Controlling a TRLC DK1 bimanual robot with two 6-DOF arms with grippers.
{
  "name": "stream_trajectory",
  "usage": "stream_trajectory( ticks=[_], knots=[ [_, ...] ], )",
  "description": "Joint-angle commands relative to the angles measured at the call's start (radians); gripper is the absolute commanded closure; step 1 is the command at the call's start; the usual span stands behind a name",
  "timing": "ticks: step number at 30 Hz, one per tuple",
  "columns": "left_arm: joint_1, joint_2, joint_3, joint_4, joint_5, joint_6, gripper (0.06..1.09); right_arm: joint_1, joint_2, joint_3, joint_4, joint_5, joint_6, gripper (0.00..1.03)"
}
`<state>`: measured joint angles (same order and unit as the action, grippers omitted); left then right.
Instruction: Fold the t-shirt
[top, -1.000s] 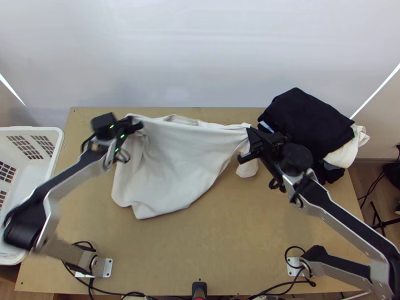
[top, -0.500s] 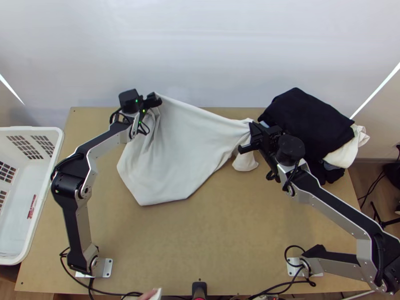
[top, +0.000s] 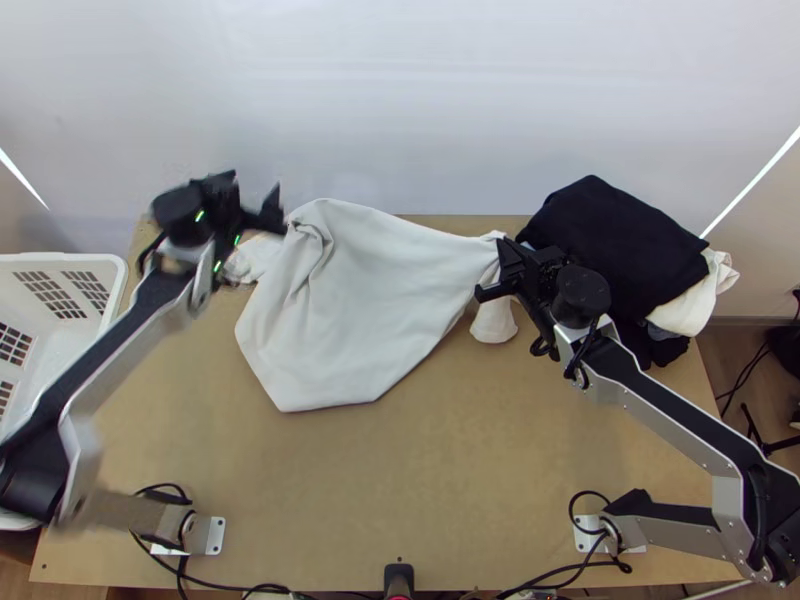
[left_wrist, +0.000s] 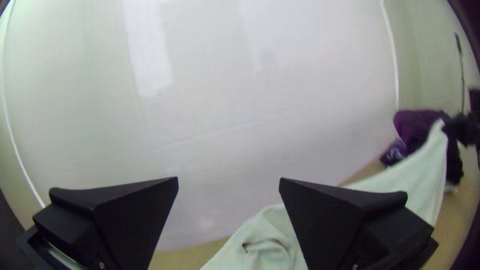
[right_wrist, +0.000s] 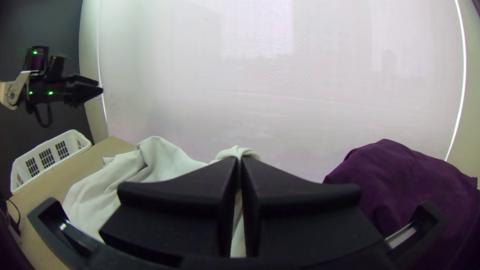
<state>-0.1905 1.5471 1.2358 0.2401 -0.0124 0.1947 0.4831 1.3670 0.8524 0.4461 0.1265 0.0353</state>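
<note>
T-shirt (top: 350, 320), one of them, white, sits around 11 o'clock on the one wooden table (top: 400, 490) in the top view, loosely spread with a wrinkled, bunched bit near its 10 o'clock side. Two grippers here, doing different things. Right gripper (top: 502, 250), about 1 o'clock on the table, is clamped on a pinch of the shirt's 2 o'clock end, and a short bit of cloth hangs just beside it. Left gripper (top: 256, 197), up around 11 o'clock, has its two fingers (left_wrist: 120, 220) wide apart with no cloth between them, raised clear of the shirt. Also one white basket (top: 60, 257) at 9 o'clock, plus one clothes pile (top: 620, 240) at 2, dark on top, cream fabric (top: 690, 310) poking out underneath. Can't count the layers.
</note>
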Motion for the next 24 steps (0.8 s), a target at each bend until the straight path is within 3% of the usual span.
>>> stream_trajectory(
  ticks=[1,4,9,19,24],
  knots=[
    [-0.059,-0.438,-0.443,-0.001,0.132,0.526,0.11,0.003,0.007,0.011,0.000,-0.002,0.023,1.00],
    [-0.107,-0.571,-0.547,-0.088,0.149,0.606,0.11,0.005,0.009,0.017,0.000,-0.002,0.064,1.00],
    [-0.230,-0.722,-0.622,-0.363,0.150,0.646,0.11,0.009,0.001,0.016,0.000,-0.001,0.100,1.00],
    [-0.575,-0.757,-0.638,-0.802,0.074,0.597,0.11,0.012,-0.048,-0.013,0.000,-0.001,0.098,1.00],
    [-0.696,-0.752,-0.730,-0.737,0.000,0.618,0.11,0.012,-0.059,-0.013,0.000,-0.001,0.097,1.00]
  ],
)
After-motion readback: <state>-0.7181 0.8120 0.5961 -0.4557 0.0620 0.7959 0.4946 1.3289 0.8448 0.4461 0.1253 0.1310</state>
